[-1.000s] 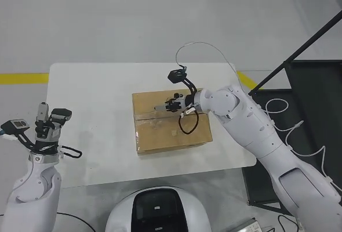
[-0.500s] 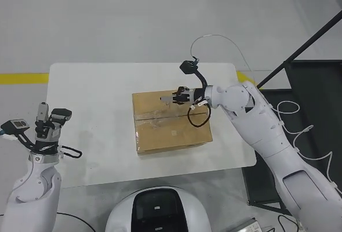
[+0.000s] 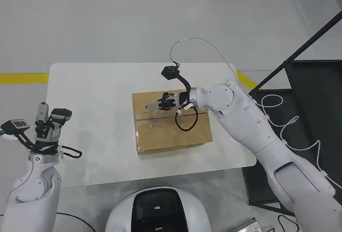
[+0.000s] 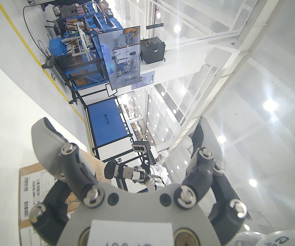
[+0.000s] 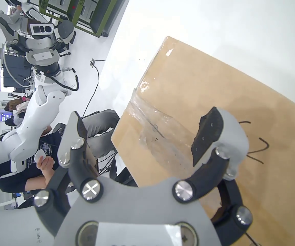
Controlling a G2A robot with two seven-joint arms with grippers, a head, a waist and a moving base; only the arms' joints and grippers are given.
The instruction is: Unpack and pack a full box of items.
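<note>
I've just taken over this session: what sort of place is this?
Probably an industrial hall or robot lab: a yellow floor line, blue stock racks and a green metal cart.

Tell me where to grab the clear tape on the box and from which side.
Likely the crinkled end of the tape at the edge of the box, from above with the open right gripper: elsewhere it lies flat along the top seam.
</note>
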